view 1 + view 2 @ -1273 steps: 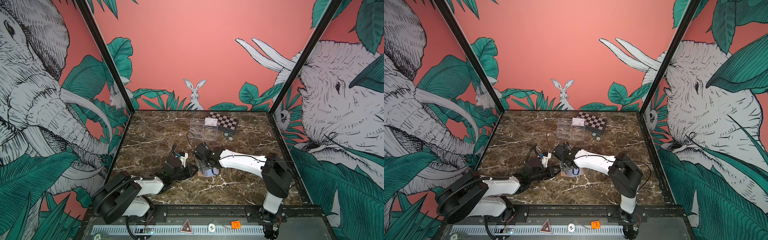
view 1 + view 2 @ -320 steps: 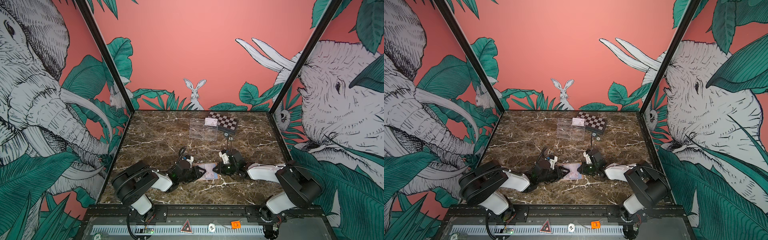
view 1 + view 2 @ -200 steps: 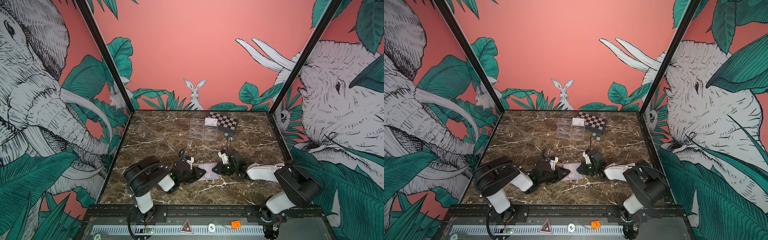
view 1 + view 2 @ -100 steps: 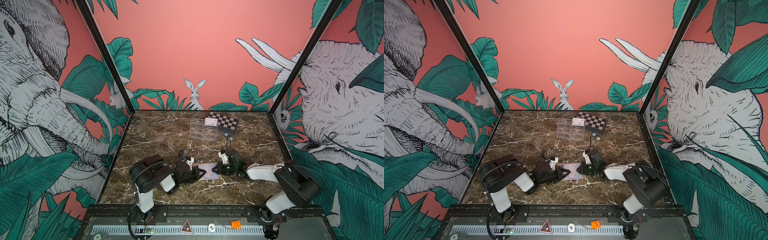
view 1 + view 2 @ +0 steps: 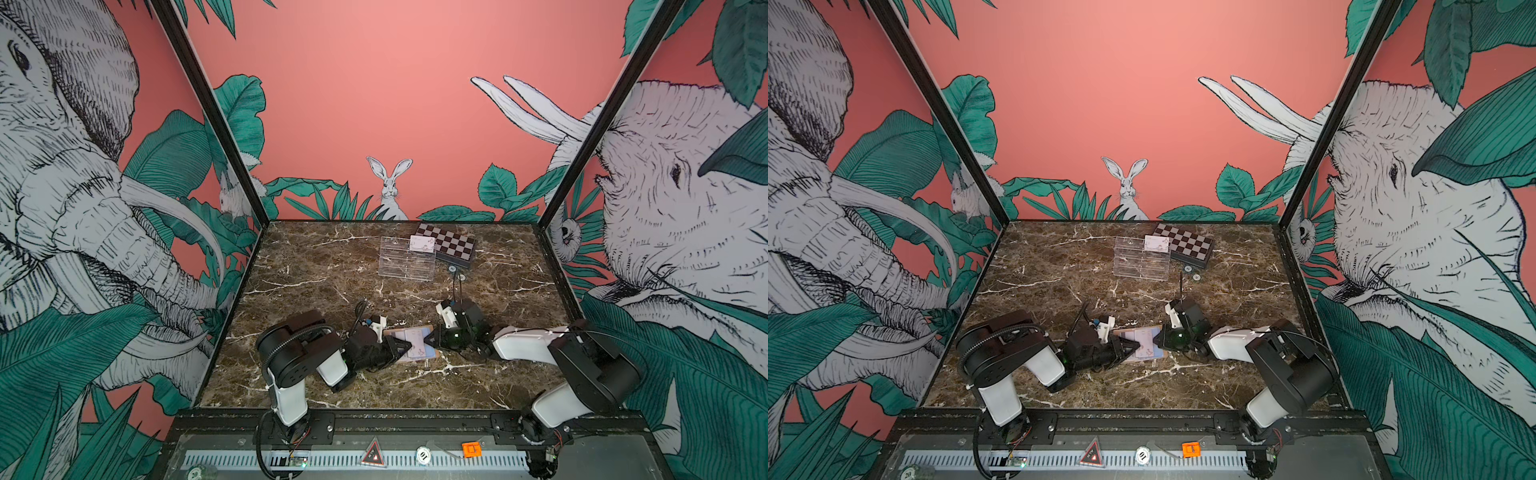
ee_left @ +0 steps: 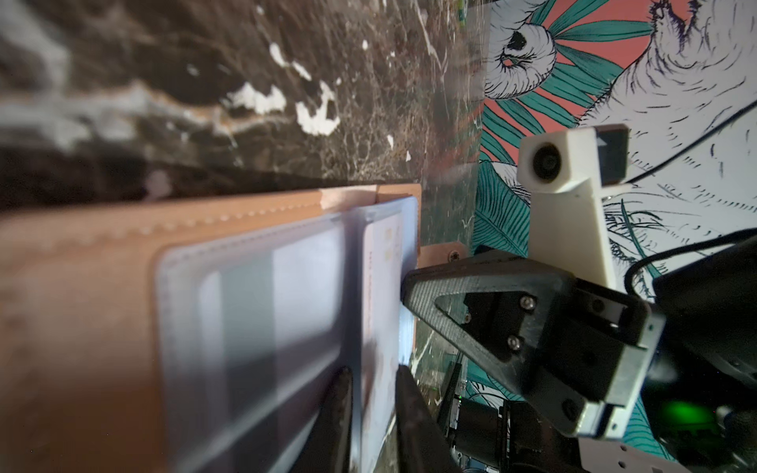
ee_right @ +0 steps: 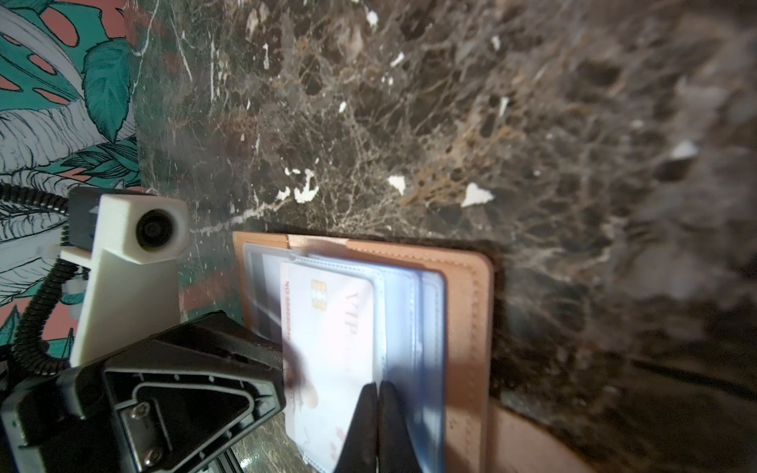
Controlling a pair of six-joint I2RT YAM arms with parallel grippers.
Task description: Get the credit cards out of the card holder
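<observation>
We judge the task partly done. One white card (image 5: pixel 422 242) stands at the clear acrylic tray (image 5: pixel 399 266), well apart from the card holder (image 5: pixel 409 348), which lies open on the marble table (image 5: pixel 316 270). A VIP credit card (image 7: pixel 327 327) is half inside a bluish sleeve. The left gripper (image 6: pixel 372 379) is slightly open astride that card. The right gripper (image 7: pixel 379 393) is closed at the sleeve edge, but we cannot tell if it pinches it. Whether other sleeves hold more cards is too blurred to tell.

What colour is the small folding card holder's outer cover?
The folding leather-like card holder is tan; right wrist view shows it best.
</observation>
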